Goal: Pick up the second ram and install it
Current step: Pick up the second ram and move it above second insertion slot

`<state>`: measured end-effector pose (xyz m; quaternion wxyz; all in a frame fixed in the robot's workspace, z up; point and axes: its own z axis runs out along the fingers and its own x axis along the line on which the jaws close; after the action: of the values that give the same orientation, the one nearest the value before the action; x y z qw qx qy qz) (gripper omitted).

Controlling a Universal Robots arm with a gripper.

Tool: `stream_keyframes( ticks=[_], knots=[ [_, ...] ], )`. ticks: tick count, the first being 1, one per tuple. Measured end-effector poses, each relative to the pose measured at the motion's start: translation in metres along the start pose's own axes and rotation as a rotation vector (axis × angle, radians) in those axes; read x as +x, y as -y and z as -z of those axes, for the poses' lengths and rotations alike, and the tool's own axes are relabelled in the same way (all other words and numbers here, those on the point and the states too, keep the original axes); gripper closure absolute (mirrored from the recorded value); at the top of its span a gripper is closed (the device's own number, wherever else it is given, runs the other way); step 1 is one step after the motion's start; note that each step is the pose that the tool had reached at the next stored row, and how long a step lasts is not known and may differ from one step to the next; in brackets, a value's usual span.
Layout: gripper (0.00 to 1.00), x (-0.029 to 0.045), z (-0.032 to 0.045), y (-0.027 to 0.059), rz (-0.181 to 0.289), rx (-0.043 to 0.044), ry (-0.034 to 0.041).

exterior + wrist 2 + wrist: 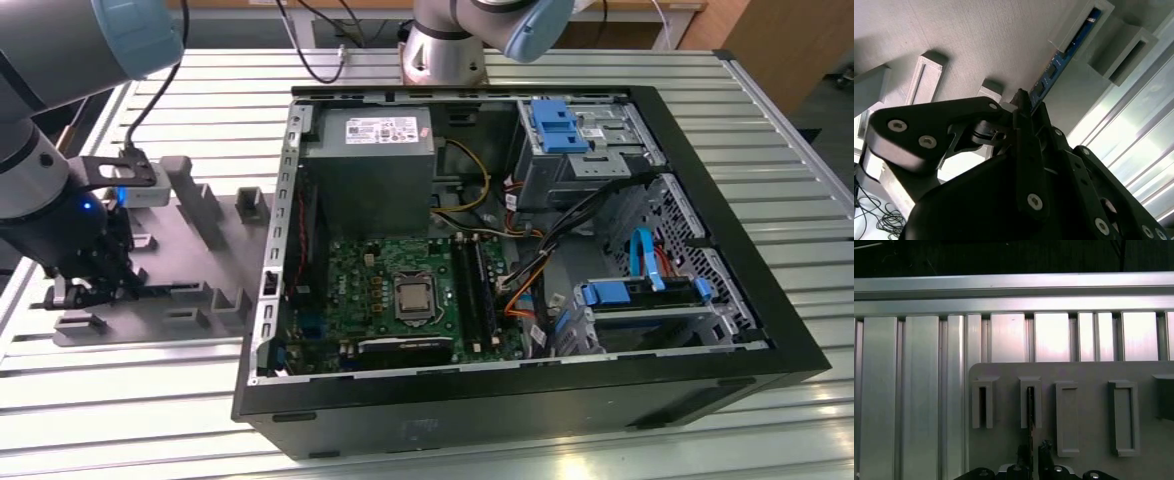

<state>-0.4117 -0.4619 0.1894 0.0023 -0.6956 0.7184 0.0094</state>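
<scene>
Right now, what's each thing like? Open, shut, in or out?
Ram, standing in a holder slot, not in the case.
Holder, slot beside the ram empty.
Case, lying down, side open.
Arm, down at the holder, by the ram.

My gripper (94, 290) above holder plate (187, 300), at table (134, 420) edge on exterior view's left. Second ram (1054, 67) stands on edge in plate slot, gripper right at it; other slot holders in row on either side. Computer case (534, 400) lies open mid-table, just beside plate, toward exterior view's right. Inside case: motherboard (387, 270) on floor, power supply (367, 150) behind it, drive bay (574, 140) in far corner.
</scene>
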Motion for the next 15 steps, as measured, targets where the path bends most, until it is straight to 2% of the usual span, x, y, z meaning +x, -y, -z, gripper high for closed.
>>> stream_keyframes(
  ticks=[5, 6, 15],
  knots=[
    [0.79, 0.0000, -0.0001, 0.0000, 0.000, 0.0001, 0.0000],
    [0.86, 0.0000, -0.0002, 0.0000, 0.000, 0.0000, 0.0000],
    [0.86, 0.0000, -0.0003, 0.0000, 0.001, 0.0000, 0.0000]
  ],
)
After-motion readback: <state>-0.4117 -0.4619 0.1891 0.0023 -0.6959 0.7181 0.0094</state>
